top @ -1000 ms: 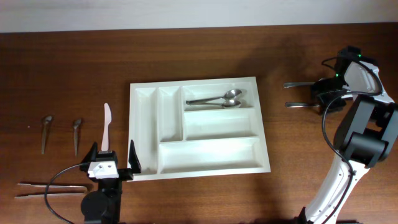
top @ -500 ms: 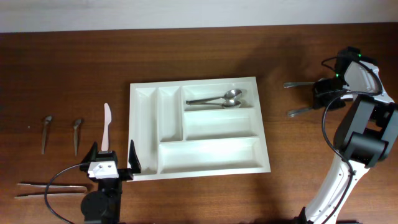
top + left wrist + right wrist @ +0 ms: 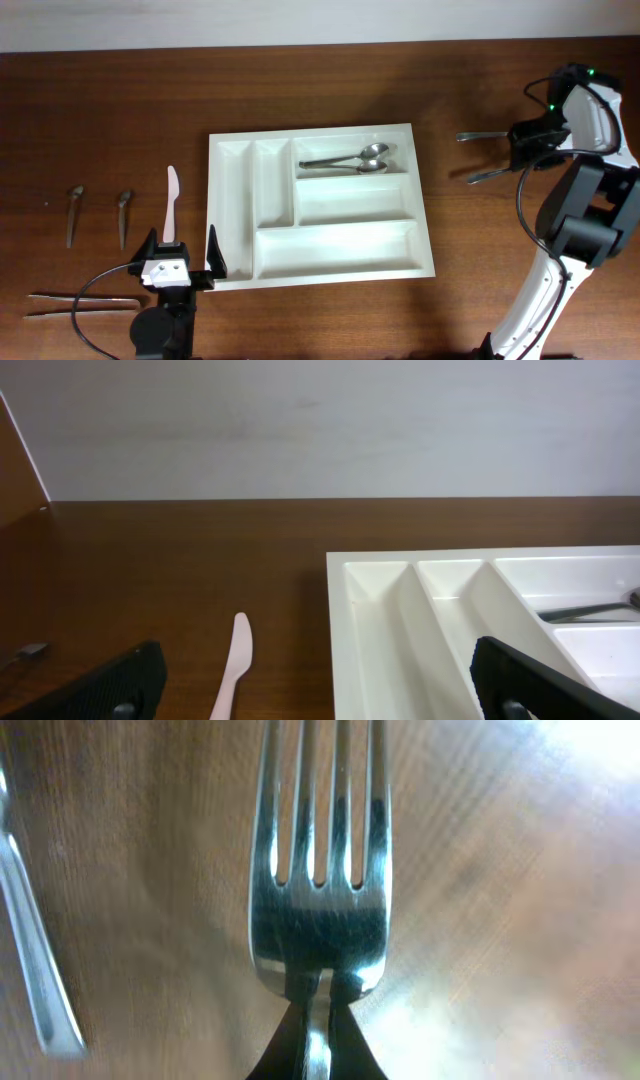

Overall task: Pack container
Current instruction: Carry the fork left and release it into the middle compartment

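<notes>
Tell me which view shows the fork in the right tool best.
Right wrist: the fork fills the frame, tines sharp, the right tool shut on its neck. Overhead shows only a thin sliver; the left wrist view misses it.

The dark wooden worktop (image 3: 100, 100) carries the white container (image 3: 340, 250). Just left of the container lies a white plastic knife (image 3: 172, 200). Farther left are two short metal utensils (image 3: 74, 205), and two long thin utensils (image 3: 70, 297) lie below those. To the container's right lies a metal handle (image 3: 478, 135).
</notes>
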